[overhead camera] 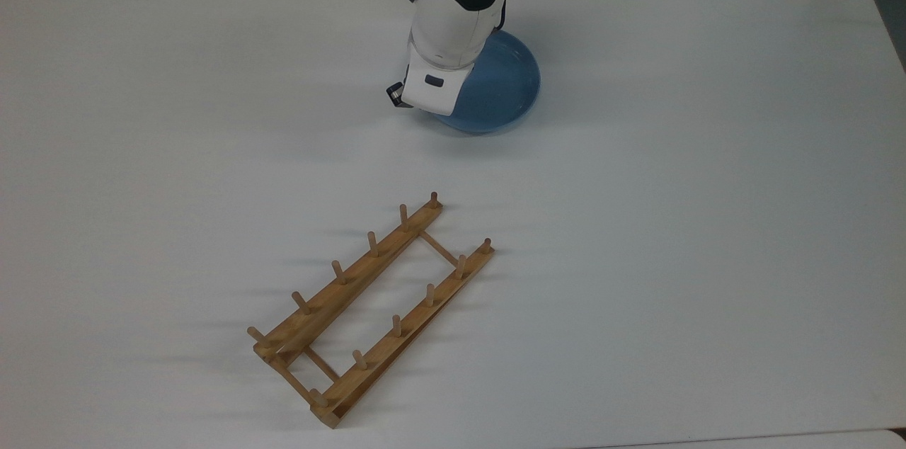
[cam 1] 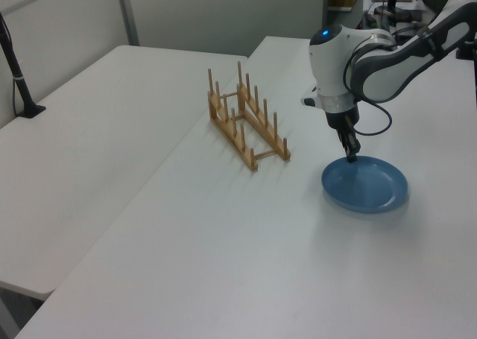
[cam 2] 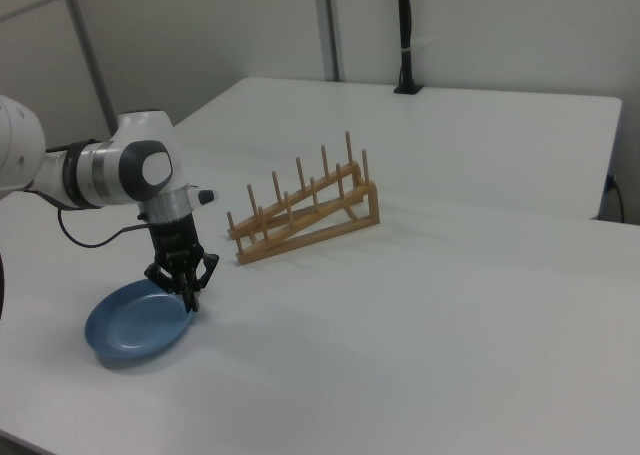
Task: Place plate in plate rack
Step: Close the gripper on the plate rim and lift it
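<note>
top view first, reading from its left: the plate rack point(overhead camera: 371, 311) lies alone on the white table point(overhead camera: 672, 222), running diagonally from the lower left up toward the middle, its two wooden rails joined by thin crossbars and its pegs standing upright with nothing between them. up and to the right of it, well apart, the plate point(overhead camera: 499, 91) sits flat on the table, its left part covered by the white arm point(overhead camera: 453, 17) that reaches down over it. left view next: the plate rack point(cam 1: 247, 124) stands near the middle, and to the left view's right the gripper point(cam 1: 352, 157) points straight down at the far-left rim of the plate point(cam 1: 369, 188), its tip at or touching that rim; the fingers look drawn close together around the edge, though whether they actually pinch it cannot be told. right view last: the plate point(cam 2: 135, 325) rests on the table at the right view's lower left, the gripper point(cam 2: 188, 297) comes down on its rim on the side facing the plate rack point(cam 2: 305, 210), and the dark fingers point(cam 2: 180, 280) narrow to a point at the rim, with the plate not lifted.
</note>
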Tool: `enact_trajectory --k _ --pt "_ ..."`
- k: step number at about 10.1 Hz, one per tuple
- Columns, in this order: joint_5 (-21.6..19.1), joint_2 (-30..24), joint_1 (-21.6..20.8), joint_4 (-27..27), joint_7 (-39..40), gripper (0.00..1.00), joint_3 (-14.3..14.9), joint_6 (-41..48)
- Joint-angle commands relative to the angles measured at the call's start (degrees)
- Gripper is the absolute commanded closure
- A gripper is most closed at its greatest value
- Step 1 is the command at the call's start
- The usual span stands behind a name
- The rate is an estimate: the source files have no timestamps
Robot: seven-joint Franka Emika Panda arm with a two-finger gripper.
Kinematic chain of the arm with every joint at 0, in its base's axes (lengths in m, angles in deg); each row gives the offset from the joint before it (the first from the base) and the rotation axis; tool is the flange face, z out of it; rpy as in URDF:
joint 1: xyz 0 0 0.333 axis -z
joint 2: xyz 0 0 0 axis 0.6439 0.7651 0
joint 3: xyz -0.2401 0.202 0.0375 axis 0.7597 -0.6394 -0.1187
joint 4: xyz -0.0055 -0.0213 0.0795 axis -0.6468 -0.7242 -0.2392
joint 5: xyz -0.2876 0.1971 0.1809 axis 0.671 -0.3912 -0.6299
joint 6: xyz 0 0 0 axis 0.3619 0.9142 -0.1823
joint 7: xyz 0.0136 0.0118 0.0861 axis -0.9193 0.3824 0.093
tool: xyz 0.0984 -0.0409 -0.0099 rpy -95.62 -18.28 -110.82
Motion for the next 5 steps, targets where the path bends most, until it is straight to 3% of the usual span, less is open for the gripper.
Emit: enact_trajectory --k 1,5 --pt "0.3 -1.2 -0.6 6.0 -1.6 1.00 0.3 5.9" --pt "-0.1 -2.1 -0.5 20.6 -1.6 1.00 0.3 14.6"
